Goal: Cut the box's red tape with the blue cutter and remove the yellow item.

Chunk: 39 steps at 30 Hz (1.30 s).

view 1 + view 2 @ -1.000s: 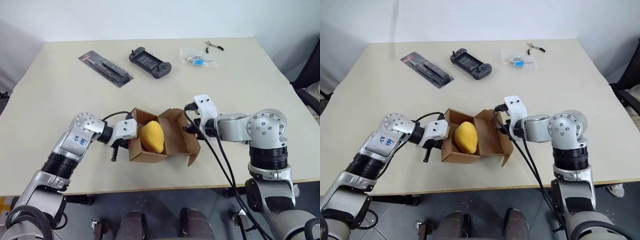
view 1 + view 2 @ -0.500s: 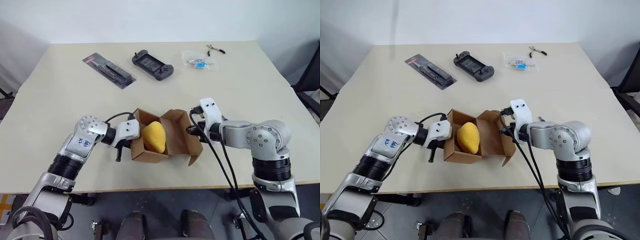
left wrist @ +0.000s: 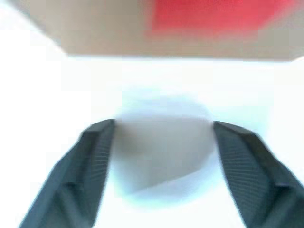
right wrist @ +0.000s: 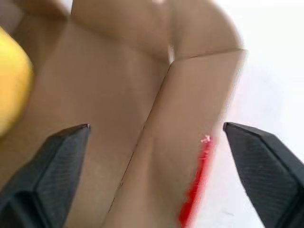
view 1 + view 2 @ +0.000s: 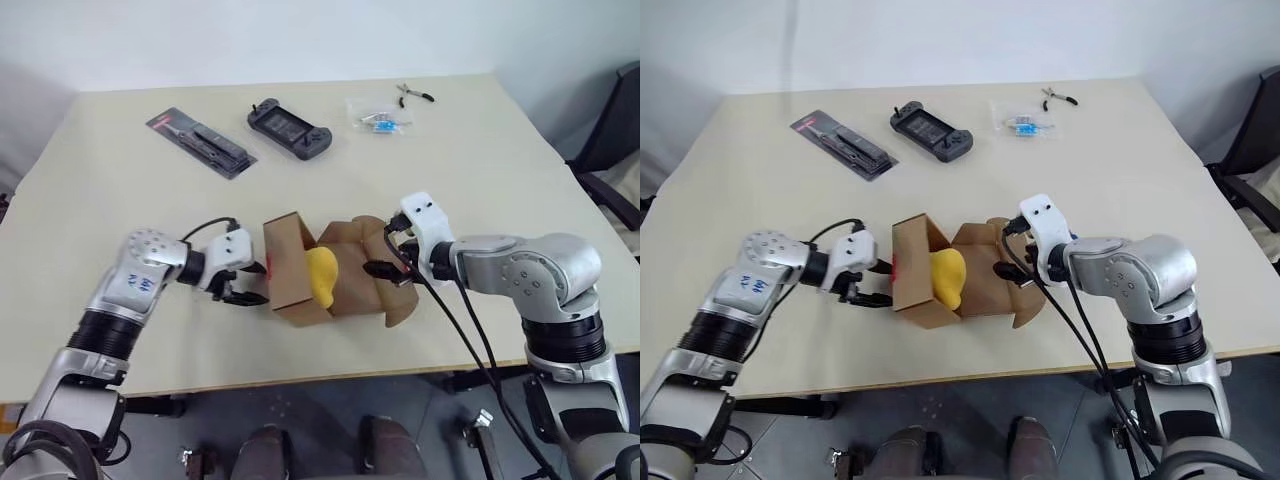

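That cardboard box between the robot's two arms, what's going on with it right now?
The box sits on the table with its flaps open and the yellow item showing in the opening. The left gripper and the right gripper flank it, both open and neither gripping anything. Red tape marks the box's side facing the left gripper, and another strip shows on a flap in the right wrist view. The yellow item is not out yet.
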Each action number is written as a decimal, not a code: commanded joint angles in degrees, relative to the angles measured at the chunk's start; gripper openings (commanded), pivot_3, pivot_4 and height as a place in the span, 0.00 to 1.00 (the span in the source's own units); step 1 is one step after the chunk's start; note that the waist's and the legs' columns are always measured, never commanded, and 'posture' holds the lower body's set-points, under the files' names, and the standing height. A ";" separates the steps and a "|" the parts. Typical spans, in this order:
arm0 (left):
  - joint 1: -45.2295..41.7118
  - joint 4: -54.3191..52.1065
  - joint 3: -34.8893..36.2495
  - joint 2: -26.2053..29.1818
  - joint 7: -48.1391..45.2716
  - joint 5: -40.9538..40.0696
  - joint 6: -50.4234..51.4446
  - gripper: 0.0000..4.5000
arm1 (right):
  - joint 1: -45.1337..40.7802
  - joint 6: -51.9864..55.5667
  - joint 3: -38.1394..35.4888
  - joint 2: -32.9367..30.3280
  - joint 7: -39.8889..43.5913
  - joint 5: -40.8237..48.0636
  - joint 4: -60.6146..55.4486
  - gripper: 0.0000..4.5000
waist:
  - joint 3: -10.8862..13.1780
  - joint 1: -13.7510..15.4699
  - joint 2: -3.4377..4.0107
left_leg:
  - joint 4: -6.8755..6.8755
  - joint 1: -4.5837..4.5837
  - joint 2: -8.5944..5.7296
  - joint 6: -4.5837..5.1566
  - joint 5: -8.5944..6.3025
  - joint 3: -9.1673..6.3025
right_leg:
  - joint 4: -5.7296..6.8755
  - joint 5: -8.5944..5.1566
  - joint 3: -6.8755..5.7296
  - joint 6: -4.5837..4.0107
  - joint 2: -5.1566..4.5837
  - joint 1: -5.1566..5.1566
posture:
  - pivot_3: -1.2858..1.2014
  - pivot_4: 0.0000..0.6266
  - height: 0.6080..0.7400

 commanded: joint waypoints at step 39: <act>-20.50 5.54 -0.08 -10.00 -10.94 -8.83 -2.79 0.80 | 4.39 -3.60 -1.09 0.77 9.85 -9.04 -0.75 0.28 | 0.30 1.10 -0.44 | -0.33 -0.28 -0.04 -0.17 0.04 0.13 | -0.42 0.07 -0.21 0.14 0.00 -0.25 | 0.52 0.24 1.00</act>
